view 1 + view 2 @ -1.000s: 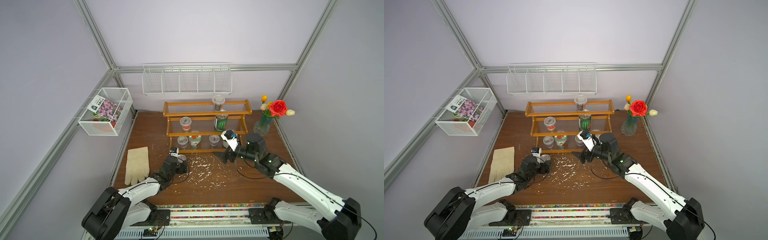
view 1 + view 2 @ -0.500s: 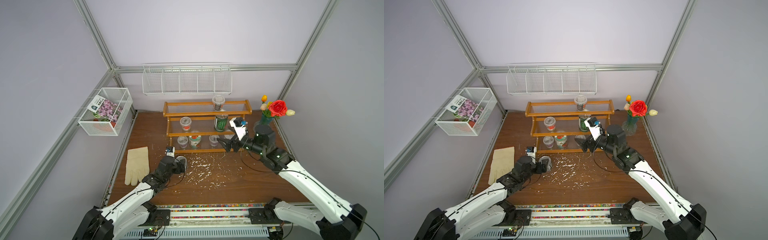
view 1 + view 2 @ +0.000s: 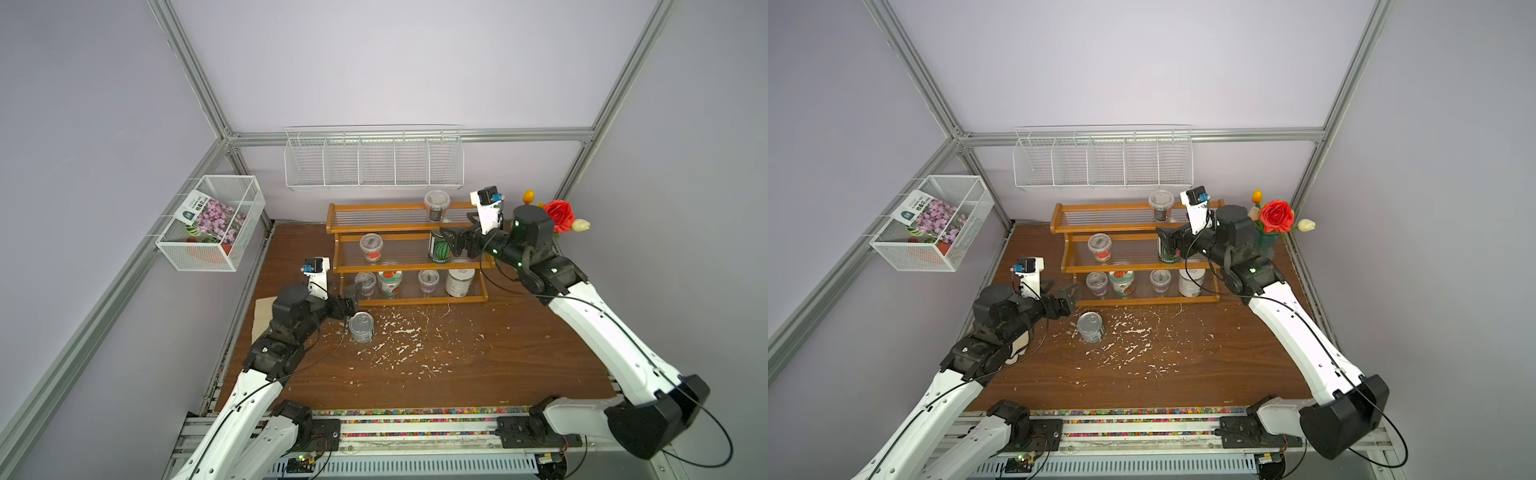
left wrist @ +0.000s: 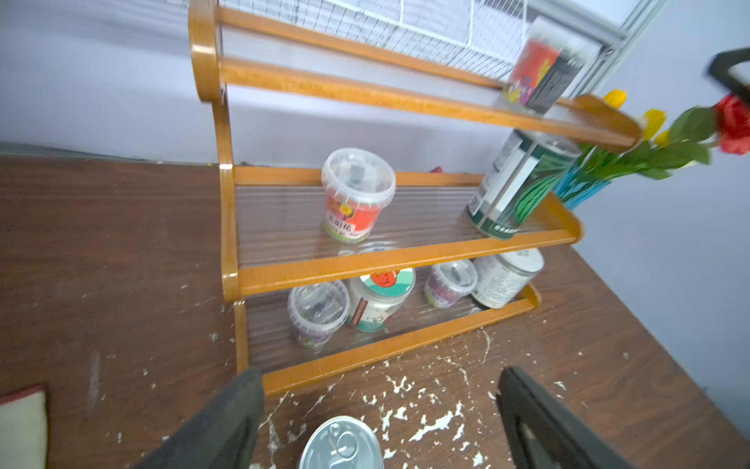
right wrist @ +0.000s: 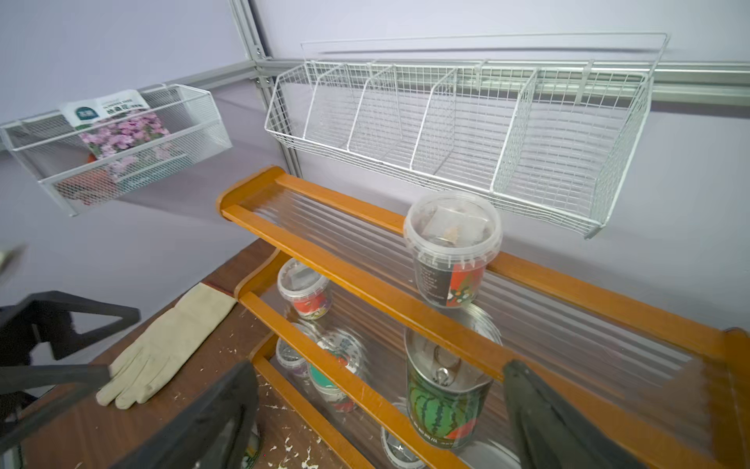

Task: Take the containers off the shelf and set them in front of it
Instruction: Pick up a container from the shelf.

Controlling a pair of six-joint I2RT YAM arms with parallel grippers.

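Jaws spread wide, the right gripper (image 3: 454,244) needed to straddle the clear-lidded tub on the top tier squarely, clear of the shelf (image 3: 386,227) rails, before closing.

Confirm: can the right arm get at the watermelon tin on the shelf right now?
Probably yes. The open right hand is right beside the watermelon tin and frames it in the wrist view, with only a shelf rail between. The shelf rail crossing above the tin looks like the only tight spot.

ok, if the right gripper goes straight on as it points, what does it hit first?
Probably the front rail of the shelf's top tier or the tub on it: in the wrist view they sit dead ahead of the open right gripper. Depth is hard to judge.
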